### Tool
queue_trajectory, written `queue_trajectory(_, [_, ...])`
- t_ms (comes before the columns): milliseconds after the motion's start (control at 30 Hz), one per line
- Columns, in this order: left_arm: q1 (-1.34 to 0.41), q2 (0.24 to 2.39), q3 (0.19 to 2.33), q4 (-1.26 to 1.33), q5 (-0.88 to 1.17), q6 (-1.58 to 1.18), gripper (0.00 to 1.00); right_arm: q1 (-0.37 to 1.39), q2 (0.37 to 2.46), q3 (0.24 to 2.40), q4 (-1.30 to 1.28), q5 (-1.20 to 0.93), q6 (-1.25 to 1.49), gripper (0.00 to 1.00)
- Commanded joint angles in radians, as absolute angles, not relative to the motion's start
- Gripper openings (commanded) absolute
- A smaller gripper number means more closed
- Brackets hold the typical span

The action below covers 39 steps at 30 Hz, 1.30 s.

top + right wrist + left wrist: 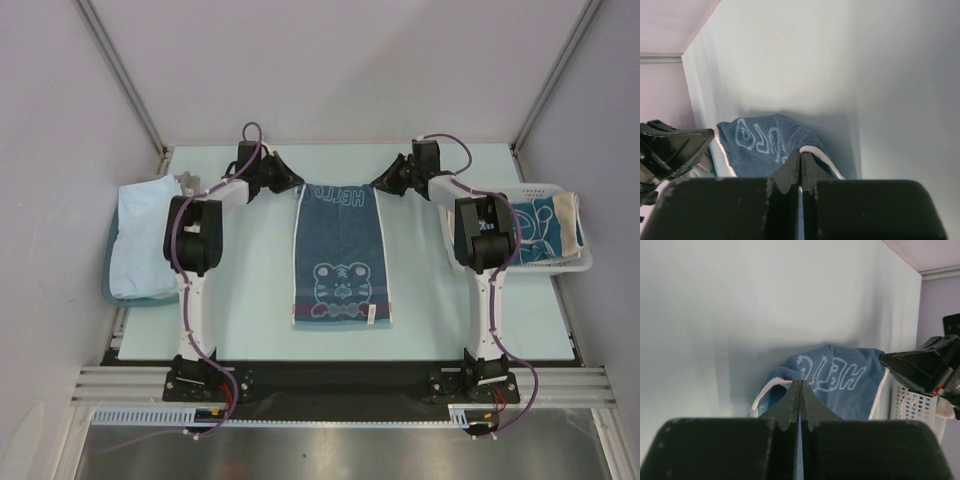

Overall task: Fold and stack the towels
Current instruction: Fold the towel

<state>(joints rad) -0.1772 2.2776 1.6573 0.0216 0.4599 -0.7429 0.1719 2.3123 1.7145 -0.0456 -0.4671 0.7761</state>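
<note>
Soft, nubbly cloth towel (340,250) on a smooth matt table (250,300).

Two arms, the left arm (192,290) and the right arm (487,290), share one build. Each has slim white links joined by a bulky black housing (192,235), with a black wrist at the far end. Each black base (195,378) is bolted to a silver rail (340,385) at the desk's near edge. A purple cable (250,130) loops over each wrist and trails along the links to the base. Close up, the jaws are matte black wedges with notched inner edges on a wide black block. The right arm's wrist carries a small red mark (938,389).
</note>
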Motion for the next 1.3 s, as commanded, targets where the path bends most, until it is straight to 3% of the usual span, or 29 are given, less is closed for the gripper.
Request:
queue_trajectory(0, [-0.15, 2.235, 1.678, 0.127, 0.532, -0.747, 0.0, 0.172, 2.257, 1.723, -0.06, -0.45, 0.7, 0.0])
queue_trajectory(367, [-0.153, 2.029, 1.367, 0.266, 0.552, -0.703, 0.01, 0.207, 1.999, 1.412, 0.061, -0.344, 0.543, 0.0])
queue_trajectory(400, [-0.152, 2.034, 1.362, 0.262, 0.551, -0.701, 0.04, 0.21, 1.991, 1.402, 0.058, -0.341, 0.532, 0.0])
queue_trajectory(433, [-0.152, 2.039, 1.361, 0.256, 0.545, -0.698, 0.21, 0.213, 1.987, 1.394, 0.054, -0.341, 0.526, 0.0])
queue_trajectory(567, [-0.16, 2.077, 1.406, 0.209, 0.512, -0.692, 0.36, 0.215, 2.005, 1.376, 0.064, -0.351, 0.523, 0.0])
queue_trajectory(900, [-0.189, 2.241, 1.624, 0.083, 0.46, -0.687, 0.41, 0.215, 2.077, 1.445, 0.046, -0.362, 0.538, 0.01])
queue_trajectory(1267, [-0.193, 2.255, 1.632, 0.018, 0.399, -0.664, 0.45, 0.212, 2.1, 1.468, 0.048, -0.364, 0.546, 0.01])
